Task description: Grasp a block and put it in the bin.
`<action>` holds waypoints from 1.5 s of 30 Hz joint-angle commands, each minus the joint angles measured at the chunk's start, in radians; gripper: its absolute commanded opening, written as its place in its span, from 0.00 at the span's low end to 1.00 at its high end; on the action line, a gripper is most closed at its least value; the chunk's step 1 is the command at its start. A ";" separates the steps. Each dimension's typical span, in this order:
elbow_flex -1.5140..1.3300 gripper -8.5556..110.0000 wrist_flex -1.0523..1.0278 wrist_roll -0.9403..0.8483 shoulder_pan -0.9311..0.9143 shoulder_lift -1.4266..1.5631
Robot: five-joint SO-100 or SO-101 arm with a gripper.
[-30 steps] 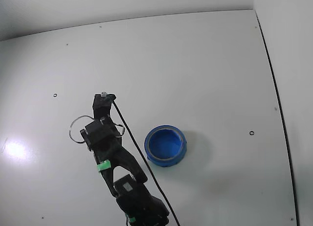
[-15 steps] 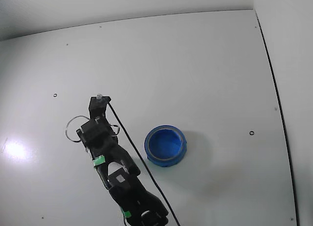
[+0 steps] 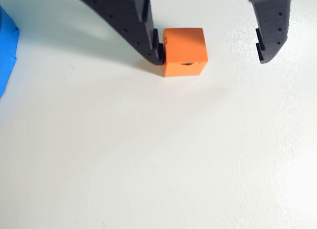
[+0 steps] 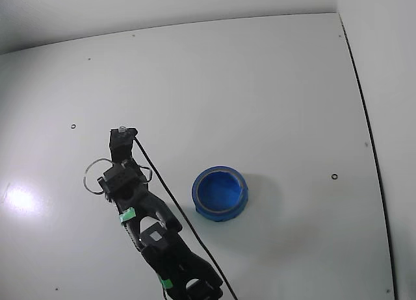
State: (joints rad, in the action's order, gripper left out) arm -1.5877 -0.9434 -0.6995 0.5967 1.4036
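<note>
Block: the block (image 3: 184, 51), orange in the wrist view, sits on the table between the two fingers, near the top of that view; it is hidden under the arm in the fixed view.
Table: the white table (image 4: 260, 86) is smooth, matte and nearly bare, with a few small dark dots and a glare patch at the fixed view's far left; a thin dark seam runs down its right side.
Arm: the black arm (image 4: 156, 241) reaches up from the bottom edge of the fixed view toward the left of centre, with a cable (image 4: 169, 196) trailing along it.
Bin: the blue bin (image 4: 220, 193) stands to the right of the arm in the fixed view, apart from it and empty; in the wrist view only a blue edge (image 3: 6, 50) shows at the far left.
Gripper: the gripper (image 3: 210, 53) is spread wide; the left finger in the wrist view touches or nearly touches the block's left face, while the right finger stands clear of it.
Risk: the block is off-centre in the gap, so closing could push it sideways or twist it until the right finger meets it; a corner-on pinch might let it slip out on the lift.
Risk, surface: the smooth top gives little friction, so a nudged cube would probably slide.
</note>
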 commanded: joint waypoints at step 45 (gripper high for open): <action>-0.572 0.07 0.032 0.046 -0.747 0.968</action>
State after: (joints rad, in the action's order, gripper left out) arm -2.1384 -0.9281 -0.6197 -0.0552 2.3025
